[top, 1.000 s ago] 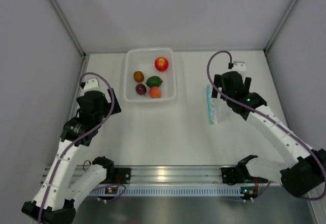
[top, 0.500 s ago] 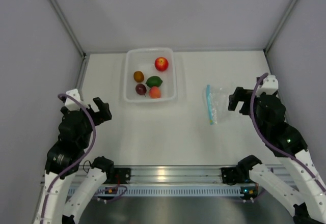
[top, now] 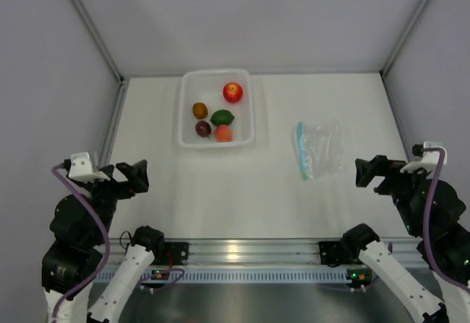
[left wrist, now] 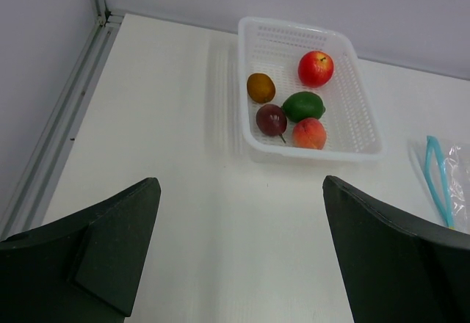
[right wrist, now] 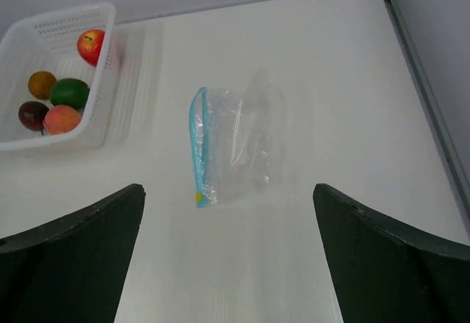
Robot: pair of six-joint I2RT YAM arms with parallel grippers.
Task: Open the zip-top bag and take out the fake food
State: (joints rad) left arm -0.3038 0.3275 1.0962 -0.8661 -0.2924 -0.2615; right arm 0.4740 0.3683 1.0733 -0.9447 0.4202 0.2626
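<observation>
The zip-top bag (top: 320, 150) lies flat and empty on the table right of centre, its teal zip strip along its left edge. It also shows in the right wrist view (right wrist: 239, 139) and at the right edge of the left wrist view (left wrist: 449, 183). The fake food sits in a white tub (top: 217, 72): a red fruit (top: 233, 92), green (top: 222, 117), maroon (top: 203, 128), orange (top: 223, 133) and brownish-orange (top: 200, 109). My left gripper (top: 134, 176) is open and empty at the near left. My right gripper (top: 369, 170) is open and empty, near and right of the bag.
The tub (left wrist: 294, 24) stands at the back centre-left of the table. Grey walls with metal rails close in the left, right and back sides. A metal rail with the arm bases (top: 235, 253) runs along the near edge.
Both arms have drawn back from the middle of the table toward the near edge. The right gripper has moved away from the bag, which has stayed in place.
</observation>
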